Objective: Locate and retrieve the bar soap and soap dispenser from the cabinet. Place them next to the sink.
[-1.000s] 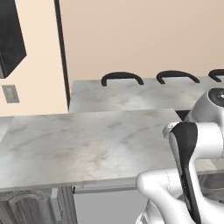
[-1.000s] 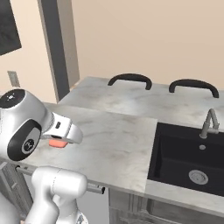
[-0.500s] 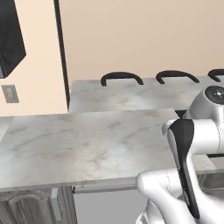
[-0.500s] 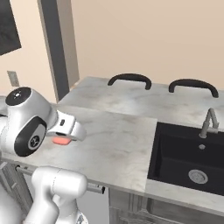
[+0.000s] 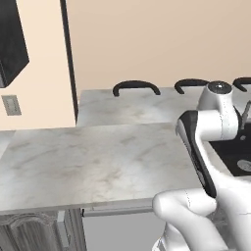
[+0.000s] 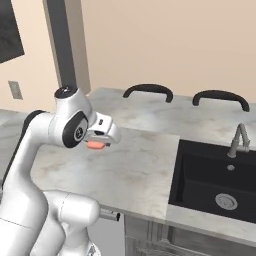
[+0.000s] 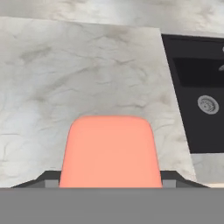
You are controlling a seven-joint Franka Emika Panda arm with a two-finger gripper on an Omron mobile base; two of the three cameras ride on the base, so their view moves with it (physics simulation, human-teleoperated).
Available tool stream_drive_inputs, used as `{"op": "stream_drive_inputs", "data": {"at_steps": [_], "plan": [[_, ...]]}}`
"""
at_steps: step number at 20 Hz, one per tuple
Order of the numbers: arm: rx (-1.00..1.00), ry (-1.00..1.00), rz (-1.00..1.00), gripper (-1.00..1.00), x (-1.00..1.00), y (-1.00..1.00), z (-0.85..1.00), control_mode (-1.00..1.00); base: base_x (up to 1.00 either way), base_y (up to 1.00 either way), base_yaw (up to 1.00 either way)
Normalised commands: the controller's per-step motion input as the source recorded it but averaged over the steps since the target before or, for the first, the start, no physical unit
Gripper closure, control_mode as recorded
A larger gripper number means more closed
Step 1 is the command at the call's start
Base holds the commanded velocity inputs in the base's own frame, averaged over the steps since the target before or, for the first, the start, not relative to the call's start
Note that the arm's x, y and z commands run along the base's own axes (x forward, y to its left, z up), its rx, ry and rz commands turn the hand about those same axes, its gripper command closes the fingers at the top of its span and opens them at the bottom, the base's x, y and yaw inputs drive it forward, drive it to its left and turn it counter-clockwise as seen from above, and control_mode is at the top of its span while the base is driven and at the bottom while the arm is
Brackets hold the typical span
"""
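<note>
My gripper [image 6: 97,144] is shut on the bar soap [image 6: 96,145], a small flat salmon-pink bar, and holds it a little above the marble counter [image 6: 135,170], left of the black sink [image 6: 215,170]. In the hand view the bar soap [image 7: 110,151] sits between the dark fingertips [image 7: 43,179], with the sink [image 7: 194,83] to the upper right. A dark corner of the cabinet [image 5: 12,44] hangs at the upper left. The soap dispenser is out of view.
A grey faucet [image 6: 239,141] stands behind the sink, whose drain [image 7: 206,105] shows in the basin. Black curved chair backs [image 6: 147,90] rise beyond the counter's far edge. A dark vertical post [image 5: 68,59] and a wall outlet [image 5: 11,104] are at the left.
The arm has swung right toward the sink, carrying the bar soap up and across the counter. The gripper stays shut on it.
</note>
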Motion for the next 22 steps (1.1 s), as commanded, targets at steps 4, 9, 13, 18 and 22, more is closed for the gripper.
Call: {"op": "stream_drive_inputs", "data": {"at_steps": [4,9,13,18,22], "plan": [[0.04,0.08,-0.04,1.00,0.93,-0.34,-0.35,-1.00,0.00,0.00,0.00],[0.06,0.01,-0.09,1.00,0.76,-0.50,-0.52,-1.00,0.00,0.00,0.00],[0.00,0.00,-0.04,1.00,0.64,-0.48,-0.59,-1.00,0.00,0.00,0.00],[-0.02,0.04,0.01,1.00,0.67,-0.27,-0.43,-1.00,0.00,0.00,0.00],[0.03,0.19,0.00,1.00,0.78,-0.49,-0.38,-1.00,0.00,0.00,0.00]]}}
